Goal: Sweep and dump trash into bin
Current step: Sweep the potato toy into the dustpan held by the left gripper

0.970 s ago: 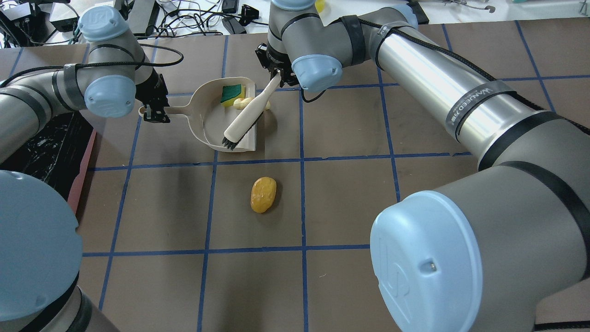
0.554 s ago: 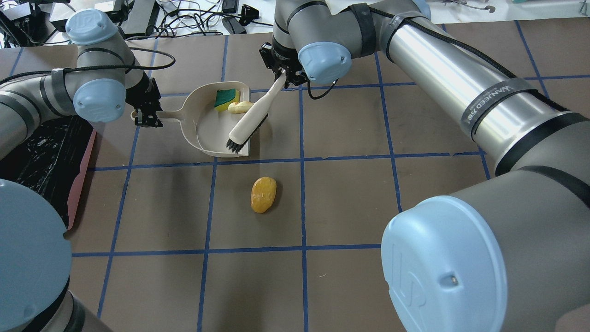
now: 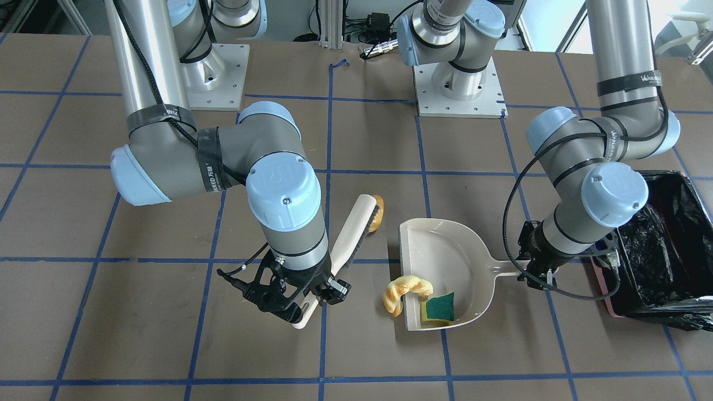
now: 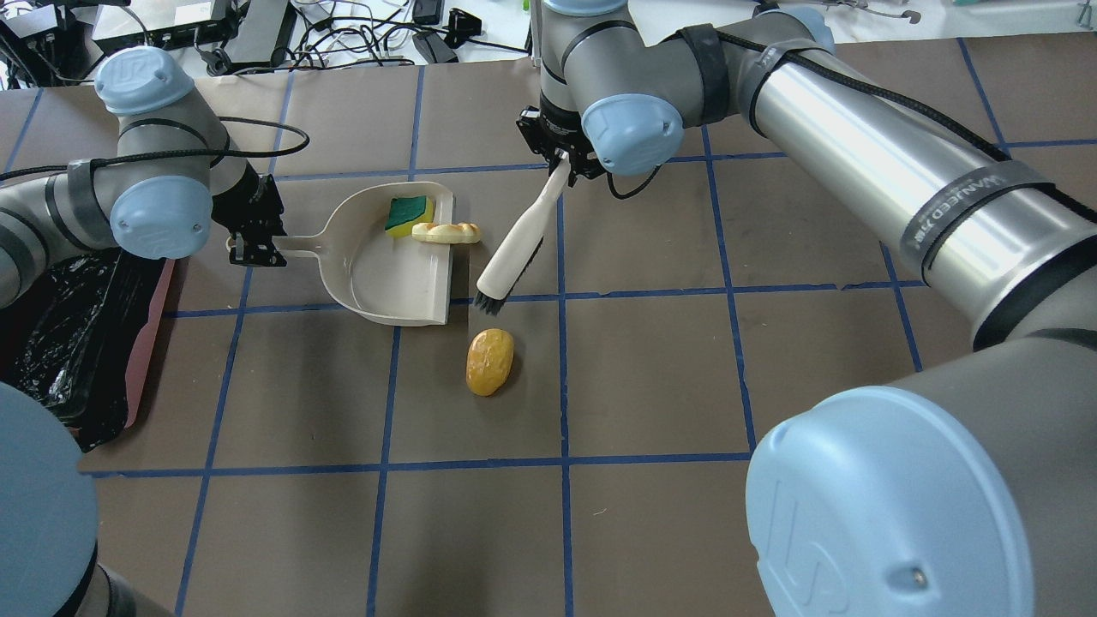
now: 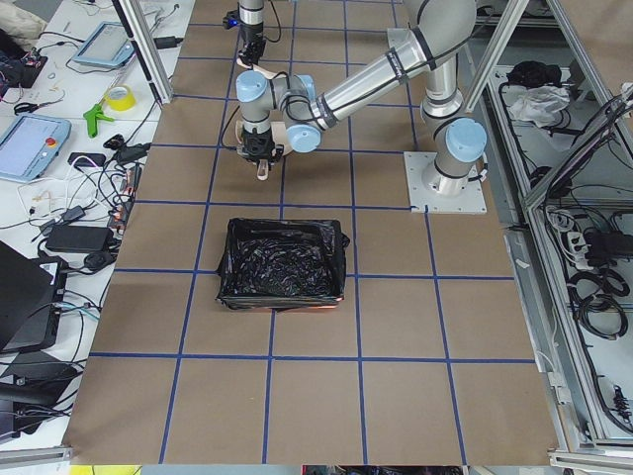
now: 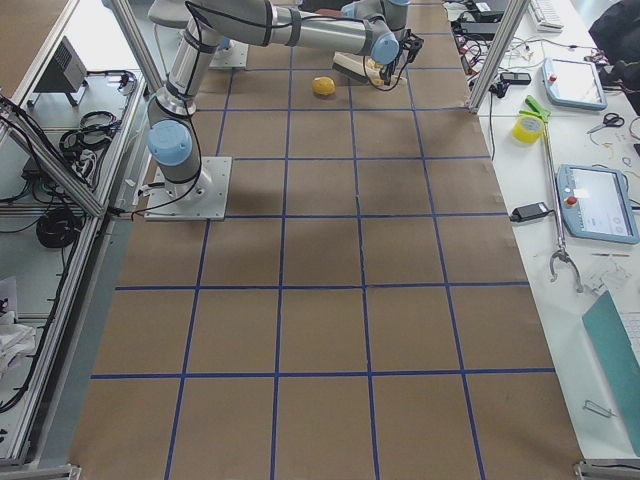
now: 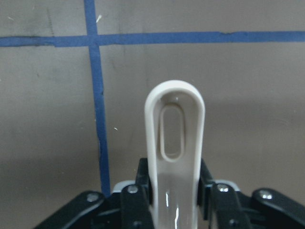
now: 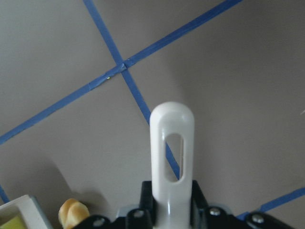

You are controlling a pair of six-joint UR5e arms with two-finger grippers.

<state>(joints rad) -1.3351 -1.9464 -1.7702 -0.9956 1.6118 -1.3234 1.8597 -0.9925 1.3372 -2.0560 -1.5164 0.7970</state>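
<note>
The beige dustpan (image 4: 386,274) is held just above the table, and my left gripper (image 4: 255,250) is shut on its handle (image 7: 174,143). The green-and-yellow sponge (image 4: 408,214) sits inside the pan. The croissant (image 4: 446,231) lies across the pan's open lip, partly outside. My right gripper (image 4: 561,163) is shut on the handle of a white brush (image 4: 514,253). The brush slants down with its bristles in the air just right of the pan. The bread roll (image 4: 489,362) lies on the table just below the bristles. The pink bin (image 4: 147,343) with its black bag stands at the left edge.
In the front-facing view the bin (image 3: 657,245) is just beyond my left gripper (image 3: 535,273), and the bread roll (image 3: 377,218) is partly hidden behind the brush head. Cables and equipment lie past the table's far edge. Blue tape lines grid the brown table.
The brush has come out of the dustpan to the right, its bristles now in the air above the bread roll. The dustpan has shifted left. The croissant now lies across the lip.
</note>
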